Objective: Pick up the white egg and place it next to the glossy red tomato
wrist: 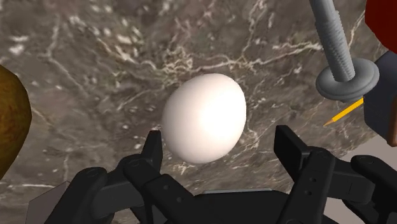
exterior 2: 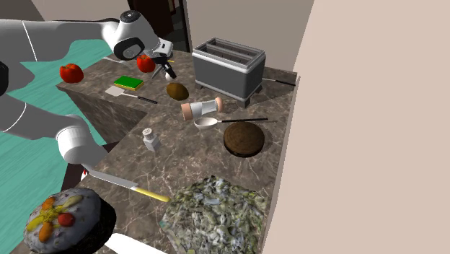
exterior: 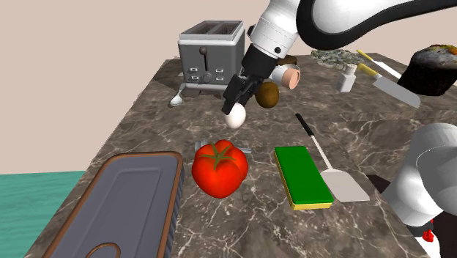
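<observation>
Through the wrist view I have the gripper (wrist: pixel 219 139) with its two black fingers standing apart and the white egg (wrist: pixel 203 118) in the gap between them. One finger looks to be right at the shell and the other is clear of it, so I judge nothing is clasped yet. In the shoulder view the gripper (exterior: pixel 234 102) hangs directly over the egg (exterior: pixel 235 116), which seems to rest on the dark marble counter (exterior: pixel 146 117). The egg is nearer than the toaster (exterior: pixel 212 51) and just left of a brown fruit (exterior: pixel 268 94). The red tomato (exterior: pixel 219 168) lies nearer the camera than the egg, with a green sponge (exterior: pixel 302 176) to its right and a dark tray (exterior: pixel 124 198) to its left.

My main worry is the close. The egg sits off-centre in the gap, so one finger would reach it first and could push it sideways, rolling it away from the brown fruit. A smooth, rounded shell caught only at the fingertips could also squirt out on the lift.

The placing has its own risks. A grey tool (wrist: pixel 332 38) lies close by the tomato, and an egg set on it would tip and roll. If I come in too tight I could knock the tomato, and if I let go from too high the egg could wander off across the counter
</observation>
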Robot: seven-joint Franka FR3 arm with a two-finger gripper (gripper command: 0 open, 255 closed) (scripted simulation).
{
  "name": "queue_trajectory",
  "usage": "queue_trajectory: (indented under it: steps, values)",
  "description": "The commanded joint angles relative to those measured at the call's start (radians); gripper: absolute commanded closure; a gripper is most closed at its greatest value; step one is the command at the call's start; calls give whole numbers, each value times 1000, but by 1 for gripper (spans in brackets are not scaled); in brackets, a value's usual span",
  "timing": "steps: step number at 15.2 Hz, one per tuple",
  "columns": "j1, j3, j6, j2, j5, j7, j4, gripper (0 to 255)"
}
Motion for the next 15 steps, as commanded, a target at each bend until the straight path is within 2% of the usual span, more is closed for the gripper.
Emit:
queue_trajectory:
  steps: [1, 4, 8, 15]
  values:
    - [0, 0, 0, 0, 0, 0, 0, 0]
    - [0, 0, 0, 0, 0, 0, 0, 0]
    - [-12, -25, -130, -71, -19, 8, 55, 0]
    - [-12, -25, -130, -71, -19, 8, 55, 0]
